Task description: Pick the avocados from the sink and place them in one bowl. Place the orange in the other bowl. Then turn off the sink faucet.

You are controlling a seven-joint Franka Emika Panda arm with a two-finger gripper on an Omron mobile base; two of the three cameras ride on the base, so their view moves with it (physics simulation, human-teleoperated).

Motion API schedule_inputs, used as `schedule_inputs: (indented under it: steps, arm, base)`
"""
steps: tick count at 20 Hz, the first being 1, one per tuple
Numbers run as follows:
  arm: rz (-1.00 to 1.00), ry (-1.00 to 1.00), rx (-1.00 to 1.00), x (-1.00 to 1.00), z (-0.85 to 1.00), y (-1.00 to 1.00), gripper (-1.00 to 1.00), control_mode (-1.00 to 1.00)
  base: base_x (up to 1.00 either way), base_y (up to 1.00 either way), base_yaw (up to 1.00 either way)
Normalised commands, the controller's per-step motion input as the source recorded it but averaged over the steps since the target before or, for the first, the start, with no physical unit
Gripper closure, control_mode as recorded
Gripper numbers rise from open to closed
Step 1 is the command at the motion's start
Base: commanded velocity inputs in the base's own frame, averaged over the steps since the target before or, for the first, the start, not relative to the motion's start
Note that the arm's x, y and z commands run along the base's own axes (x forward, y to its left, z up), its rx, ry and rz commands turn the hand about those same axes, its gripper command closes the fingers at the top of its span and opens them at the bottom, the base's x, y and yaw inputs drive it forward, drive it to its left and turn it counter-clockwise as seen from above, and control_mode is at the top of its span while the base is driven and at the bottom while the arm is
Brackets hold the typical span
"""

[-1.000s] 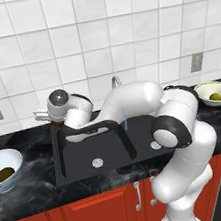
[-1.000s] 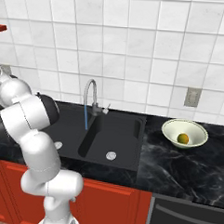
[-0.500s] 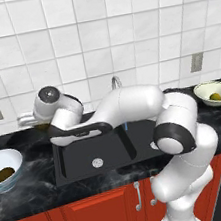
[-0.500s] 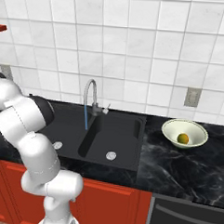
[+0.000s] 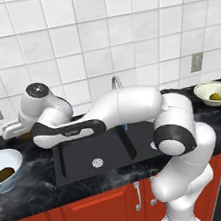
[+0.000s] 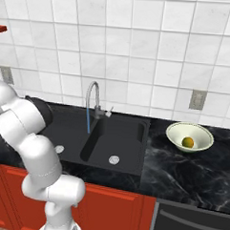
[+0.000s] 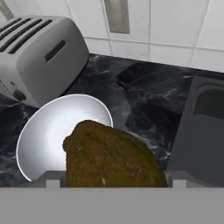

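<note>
We've swung further left, so the claw point(image 7: 114, 186) clamps the second avocado point(image 7: 111, 157) almost above the pale blue bowl point(image 5: 11, 159) on the counter point(image 7: 144, 92); drop looks close.

2 avocados point(image 5: 3, 174) point(image 7: 111, 157) (1 held), 1 orange point(image 6: 187, 141), 2 bowls point(image 5: 11, 157) point(image 6: 202, 133), 1 toaster point(image 7: 37, 57).

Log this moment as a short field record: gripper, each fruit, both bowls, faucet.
gripper: carrying an avocado, up above the counter short of the pale blue-white bowl
pale blue-white bowl: left of the sink, beside a toaster; one avocado already in it
cream bowl: right of the sink, holds the orange
faucet: water running into the sink
</note>
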Motion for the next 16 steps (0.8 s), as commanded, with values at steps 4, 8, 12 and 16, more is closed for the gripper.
schedule_inputs:
  steps: [4,8,12,16]
  arm:
    - [0.23,0.09,-0.11,-0.48,0.00,0.53,1.00,-1.00]
    - [0.15,0.09,-0.15,-0.25,-0.03,0.38,1.00,-1.00]
    - [0.02,0.10,-0.16,0.00,-0.17,0.02,1.00,-1.00]
    - [0.00,0.10,-0.17,0.00,-0.21,0.03,1.00,-1.00]
  base:
    - [0.00,0.00,0.00]
    - [0.00,0.00,0.00]
    - [0.00,0.00,0.00]
    - [0.00,0.00,0.00]
